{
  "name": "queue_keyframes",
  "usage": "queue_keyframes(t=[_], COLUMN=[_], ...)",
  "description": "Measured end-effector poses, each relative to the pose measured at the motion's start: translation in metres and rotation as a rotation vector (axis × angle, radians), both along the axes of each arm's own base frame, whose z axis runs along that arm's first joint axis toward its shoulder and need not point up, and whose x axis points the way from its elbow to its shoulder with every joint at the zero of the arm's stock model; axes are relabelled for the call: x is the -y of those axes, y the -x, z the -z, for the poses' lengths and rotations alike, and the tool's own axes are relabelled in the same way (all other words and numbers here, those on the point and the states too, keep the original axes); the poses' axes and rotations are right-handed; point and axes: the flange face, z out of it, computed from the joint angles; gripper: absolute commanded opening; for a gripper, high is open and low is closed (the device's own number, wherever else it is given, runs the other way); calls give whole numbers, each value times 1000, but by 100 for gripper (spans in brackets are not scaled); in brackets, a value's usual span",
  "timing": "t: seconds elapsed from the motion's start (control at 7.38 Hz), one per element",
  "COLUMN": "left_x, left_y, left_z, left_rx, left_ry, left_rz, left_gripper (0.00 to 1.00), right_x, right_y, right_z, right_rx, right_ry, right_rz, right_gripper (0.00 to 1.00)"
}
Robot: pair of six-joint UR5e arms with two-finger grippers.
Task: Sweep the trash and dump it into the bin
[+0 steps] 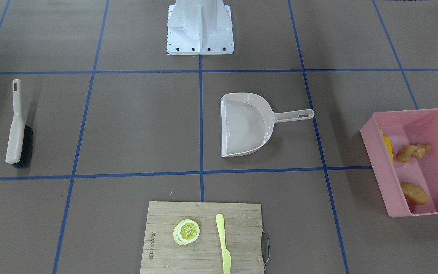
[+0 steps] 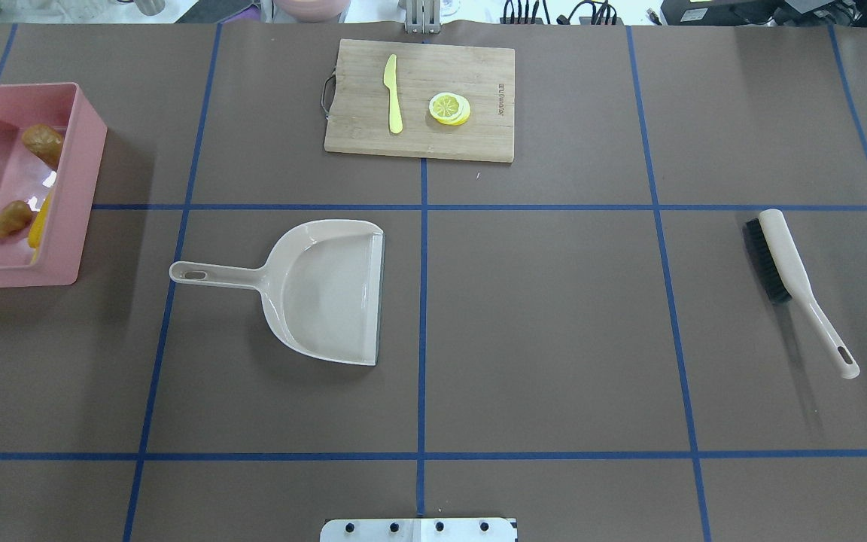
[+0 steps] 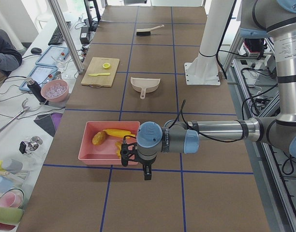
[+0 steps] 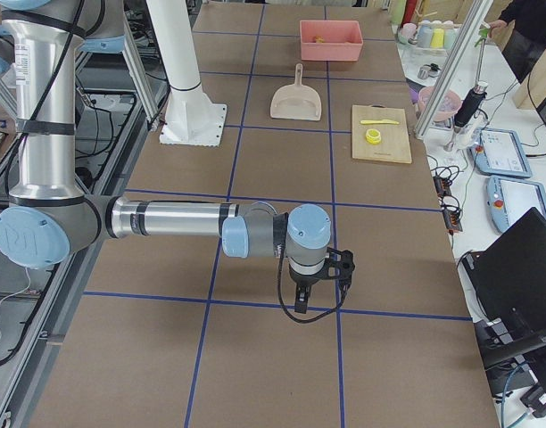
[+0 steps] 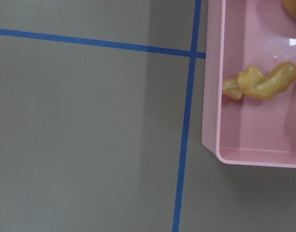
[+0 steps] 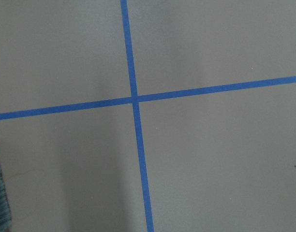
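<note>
On the brown taped bench (image 2: 554, 339), the large pink plastic bin (image 2: 76, 211), yellow, brown and tan toy-food trash (image 1: 414, 151) inside, sits just beside the left hand (image 3: 134, 158). Whether that hand is open, I cannot tell.

Left pincer (image 3: 136, 163) and right pincer (image 4: 319, 285) hang well above the bench, pointing down; jaws unclear.
</note>
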Motion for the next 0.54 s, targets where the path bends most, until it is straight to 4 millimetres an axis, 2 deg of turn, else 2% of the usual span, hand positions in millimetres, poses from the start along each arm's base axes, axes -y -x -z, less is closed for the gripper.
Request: queue_keyframes(t=[0.54], left_x=[-2], left_y=[7], left_z=[0], left_rx=[-7], left_ry=[-2], left_rz=[18], left_gripper=[99], right_x=[0], right_y=[0], right_z=[0], right_rx=[0], right_ry=[3], right_rz=[-2], right_gripper=[100])
